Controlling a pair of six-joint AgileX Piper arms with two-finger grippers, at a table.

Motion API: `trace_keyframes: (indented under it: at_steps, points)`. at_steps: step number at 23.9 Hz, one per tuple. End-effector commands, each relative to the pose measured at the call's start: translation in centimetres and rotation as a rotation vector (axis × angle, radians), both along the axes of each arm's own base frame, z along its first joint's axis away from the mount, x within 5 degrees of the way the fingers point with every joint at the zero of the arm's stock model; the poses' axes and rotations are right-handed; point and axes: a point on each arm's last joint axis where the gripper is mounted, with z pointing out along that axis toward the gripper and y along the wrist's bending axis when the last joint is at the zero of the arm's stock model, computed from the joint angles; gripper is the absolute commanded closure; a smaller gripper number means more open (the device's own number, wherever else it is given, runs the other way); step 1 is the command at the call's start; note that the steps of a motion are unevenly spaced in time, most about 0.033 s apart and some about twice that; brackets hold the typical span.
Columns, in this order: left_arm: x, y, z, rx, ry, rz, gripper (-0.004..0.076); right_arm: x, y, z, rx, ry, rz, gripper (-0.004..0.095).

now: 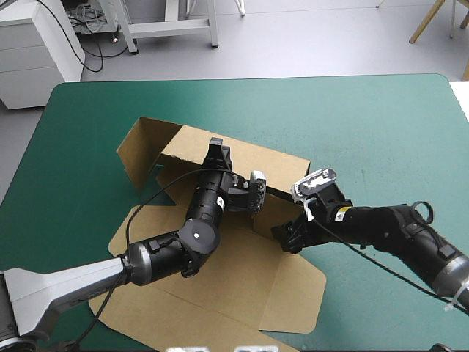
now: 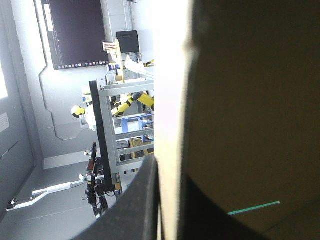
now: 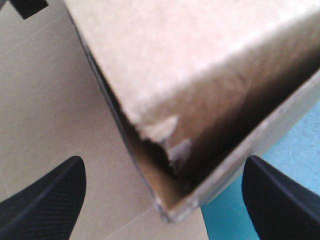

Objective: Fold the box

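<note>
Box [image 1: 234, 286] under both grippers, mid table [image 1: 366, 125], teal-green cover. Partly folded: rear wall, one side flap raised; rest flat. Left gripper [image 1: 218, 150] all but closed on rear wall top edge, board between fingers. Right gripper [image 1: 288, 238] open, fingers wide apart, raised wall corner just ahead, between them.
</note>
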Motion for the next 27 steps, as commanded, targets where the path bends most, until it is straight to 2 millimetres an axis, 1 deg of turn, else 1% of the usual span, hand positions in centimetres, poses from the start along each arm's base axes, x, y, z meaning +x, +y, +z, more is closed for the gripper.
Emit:
trace_keyframes:
  at_steps: [1, 4, 6, 7, 8, 9, 10, 11, 12, 20, 22, 25, 27]
  points:
    - [-0.4, -0.1, 2.1, -0.030, -0.069, -0.029, 0.0734, 0.0, 1.1, 1.9, 0.069, -0.113, -0.132, 0.0126]
    - [-0.4, -0.1, 2.1, -0.032, -0.069, -0.029, 0.0734, -0.6, 2.6, 1.6, 0.058, -0.129, -0.198, 0.0131]
    - [-0.4, -0.1, 2.1, -0.032, -0.069, -0.029, 0.0734, -0.7, 3.2, 1.3, 0.052, -0.137, -0.244, 0.0229]
    - [-0.4, -0.1, 2.1, -0.032, -0.069, -0.029, 0.0734, -0.5, 3.4, 1.0, 0.033, -0.143, -0.276, 0.0359]
    - [-0.4, -0.1, 2.1, -0.032, -0.069, -0.029, 0.0734, -0.3, 3.5, 0.8, 0.026, -0.147, -0.290, 0.0431]
    - [-0.4, -0.1, 2.1, -0.032, -0.069, -0.029, 0.0734, 0.0, 3.7, 0.4, 0.013, -0.151, -0.295, 0.0586]
    - [-0.4, -0.1, 2.1, -0.032, -0.069, -0.029, 0.0734, 0.1, 3.9, 0.3, 0.013, -0.153, -0.289, 0.0683]
    - [-0.4, -0.1, 2.1, -0.032, -0.069, -0.029, 0.0734, 0.2, 4.1, 0.2, 0.020, -0.155, -0.281, 0.0859]
    - [-0.4, -0.1, 2.1, -0.031, -0.070, -0.030, 0.0734, 0.2, 4.1, 0.3, 0.026, -0.158, -0.278, 0.0928]
    - [-0.4, -0.3, 2.1, -0.030, -0.070, -0.048, 0.0732, 0.3, 4.0, 0.5, 0.002, -0.183, -0.273, 0.0918]
    - [-0.4, -0.3, 2.1, -0.029, -0.071, -0.050, 0.0720, 0.4, 3.9, 0.8, -0.017, -0.198, -0.277, 0.0918]
    - [-0.4, -0.3, 2.0, -0.030, -0.067, -0.057, 0.0633, 0.7, 3.8, 1.7, -0.038, -0.226, -0.290, 0.0920]
    - [-0.4, -0.4, 2.1, -0.040, -0.065, -0.059, 0.0520, 0.9, 3.6, 2.4, -0.055, -0.244, -0.311, 0.0920]
